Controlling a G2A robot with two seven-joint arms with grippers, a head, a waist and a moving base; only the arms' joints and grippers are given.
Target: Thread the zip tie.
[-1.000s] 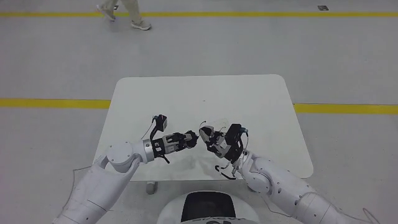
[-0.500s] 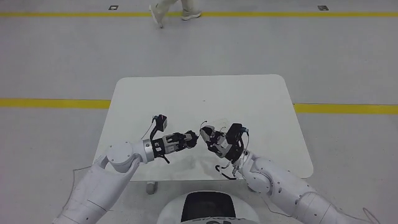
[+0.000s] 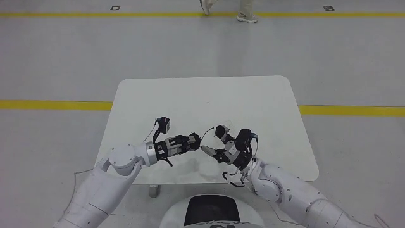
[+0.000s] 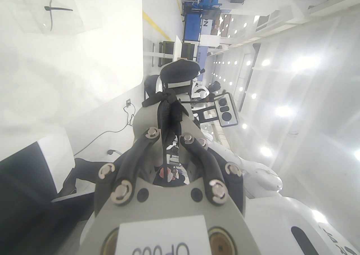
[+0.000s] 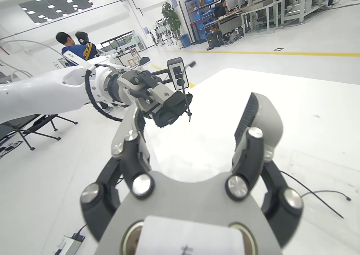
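Left claw (image 5: 173,110) pinching black zip tie (image 5: 186,103) over surface (image 3: 253,95). Right claw (image 5: 195,110) spread wide, just beside it. Loose ties (image 5: 315,194) on surface. Claw label (image 5: 191,239) print cut off.

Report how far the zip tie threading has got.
Done: the left gripper is shut on the zip tie, lifted over the table. In hand: the right gripper faces it, open and empty. Left: nothing of the threading, as the strap's tail is already through the head.
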